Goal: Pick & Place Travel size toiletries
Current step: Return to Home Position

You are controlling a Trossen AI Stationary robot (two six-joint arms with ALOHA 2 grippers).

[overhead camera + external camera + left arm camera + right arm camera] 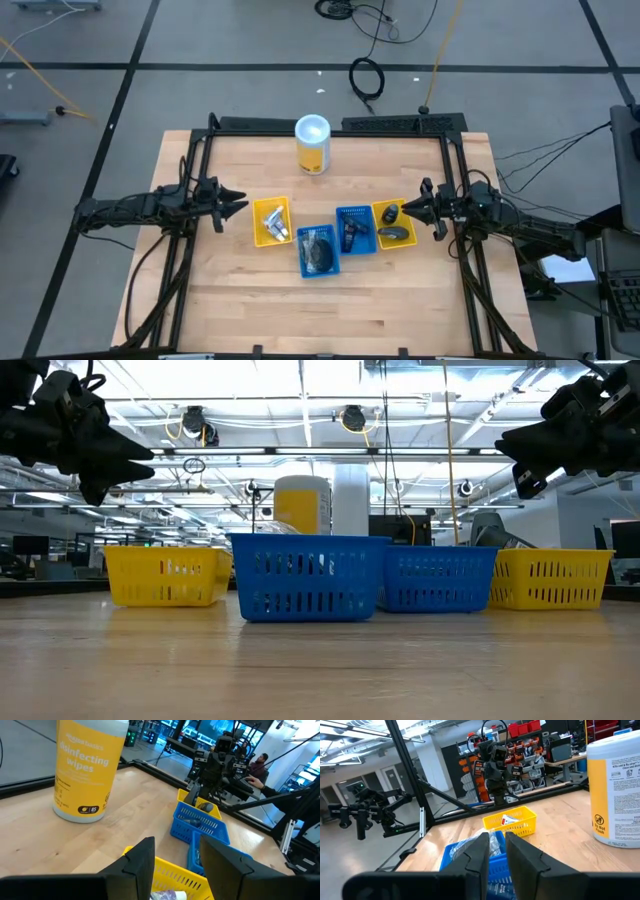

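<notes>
We look down on a wooden table (pixel 230 300) where two dark arms reach in from opposite sides, both raised well above the bins.

The left gripper (pixel 243 205) hangs in the air with its two fingers parted and nothing between them. Just ahead of its fingertips, and lower, sits the left yellow bin (pixel 258 238), which holds the little white tubes (pixel 272 222). Farther ahead of this gripper stand two blue bins, touching each other. The first blue bin (pixel 301 262) carries black discs in clear wrap (pixel 318 252); we cannot count them. The second blue bin (pixel 355 209) holds short dark tubes (pixel 352 233).

The right gripper (pixel 406 212) hovers with its fingers a narrow gap apart, gripping nothing. Below its fingertips lies the right yellow bin (pixel 396 246), with dark oval pieces (pixel 397 235) inside.

A tall yellow wipes canister (pixel 313 145) with a white lid stands upright, well off to the side of both grippers. In the left wrist view, a person (pixel 260 762) sits in the room beyond the table.
</notes>
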